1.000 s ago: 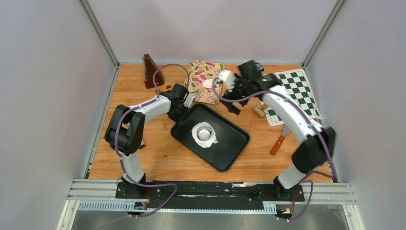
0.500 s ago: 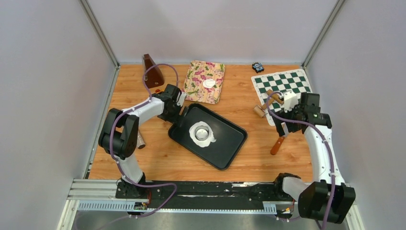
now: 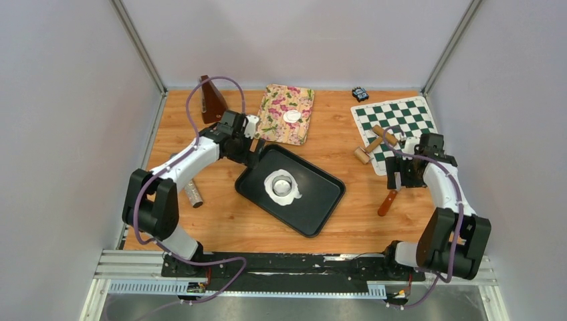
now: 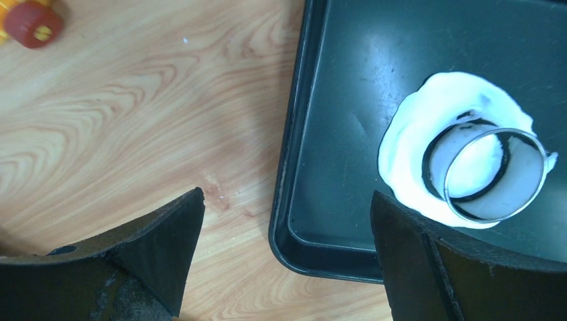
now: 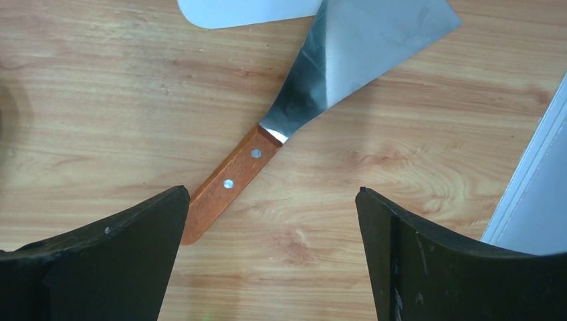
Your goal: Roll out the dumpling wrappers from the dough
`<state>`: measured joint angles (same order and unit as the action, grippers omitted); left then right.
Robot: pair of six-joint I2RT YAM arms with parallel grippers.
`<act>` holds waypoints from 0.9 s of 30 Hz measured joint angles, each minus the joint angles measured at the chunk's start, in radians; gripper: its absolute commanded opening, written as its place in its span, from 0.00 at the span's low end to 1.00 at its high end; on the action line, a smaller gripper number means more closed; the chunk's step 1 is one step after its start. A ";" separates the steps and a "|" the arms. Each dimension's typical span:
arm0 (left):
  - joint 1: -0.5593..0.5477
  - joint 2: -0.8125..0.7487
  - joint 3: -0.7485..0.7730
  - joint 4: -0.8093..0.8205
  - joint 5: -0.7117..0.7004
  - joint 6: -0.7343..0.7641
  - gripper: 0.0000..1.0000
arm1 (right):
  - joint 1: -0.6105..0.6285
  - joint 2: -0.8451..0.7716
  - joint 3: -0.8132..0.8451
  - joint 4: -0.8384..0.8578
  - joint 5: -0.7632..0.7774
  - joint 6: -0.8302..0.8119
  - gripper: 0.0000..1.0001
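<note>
The left gripper (image 4: 286,198) hangs with its jaws spread wide and nothing between them. Directly under the gap runs the near rim of the black tray (image 4: 294,167). Ahead of its right finger lies the flat dough (image 4: 411,144), and the metal ring cutter (image 4: 495,175) stands pressed into it. The right gripper (image 5: 273,192) is also spread and empty. The wooden handle of the scraper (image 5: 227,179) lies slantwise under it, closer to its left finger than to the middle.

One finished dumpling wrapper (image 3: 291,116) rests on the floral cloth (image 3: 284,127), beyond the left gripper and well apart from the right one.

I think the main danger is on the right side. The handle is low and flat on the table (image 5: 374,200) and not centred, so jaws that close here may catch only its end and let the blade swing, or the fingertips may scrape the wood. On the left, a descent from this place would strike the tray rim and push the tray. The dough looks soft, so it may cling to the ring and tear when the ring is lifted.

Around them: a rolling pin (image 3: 372,144) on the chess mat (image 3: 401,114) beyond the right gripper, a metronome (image 3: 212,99) beyond the left one, and a metal cylinder (image 3: 193,194) behind the left gripper. None of these blocks the tray; only the rim stands in the way
</note>
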<state>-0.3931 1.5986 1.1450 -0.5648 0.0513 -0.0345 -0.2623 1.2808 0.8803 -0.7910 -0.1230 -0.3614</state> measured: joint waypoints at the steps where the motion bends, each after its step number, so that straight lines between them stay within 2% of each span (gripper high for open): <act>1: 0.000 -0.010 0.004 0.000 0.000 0.001 1.00 | 0.002 0.021 0.000 0.009 0.005 0.008 0.96; 6: 0.000 -0.061 0.037 -0.001 -0.008 0.014 1.00 | 0.058 0.088 -0.018 0.063 0.057 0.022 0.91; 12: 0.000 -0.087 0.092 -0.015 -0.029 0.036 1.00 | 0.096 0.153 -0.065 0.124 0.076 0.019 0.77; 14: 0.000 -0.089 0.107 -0.019 -0.034 0.046 1.00 | 0.096 0.185 -0.089 0.141 0.083 0.014 0.68; 16: 0.000 -0.090 0.120 -0.023 -0.036 0.055 1.00 | 0.095 0.201 -0.093 0.145 0.069 0.015 0.55; 17: 0.000 -0.090 0.127 -0.026 -0.037 0.061 1.00 | 0.095 0.201 -0.092 0.146 0.065 0.011 0.45; 20: 0.000 -0.090 0.142 -0.031 -0.038 0.072 1.00 | 0.098 0.204 -0.095 0.151 0.052 -0.006 0.23; 22: 0.000 -0.092 0.150 -0.032 -0.039 0.080 1.00 | 0.097 0.203 -0.097 0.157 0.054 -0.018 0.16; 24: 0.000 -0.093 0.158 -0.035 -0.039 0.086 1.00 | 0.097 0.193 -0.106 0.163 0.059 -0.045 0.03; 27: 0.000 -0.102 0.159 -0.037 -0.039 0.090 1.00 | 0.089 0.176 -0.119 0.171 0.066 -0.089 0.00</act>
<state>-0.3931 1.4967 1.3037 -0.6018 0.0120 0.0559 -0.1738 1.4570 0.7609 -0.6197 -0.0570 -0.4507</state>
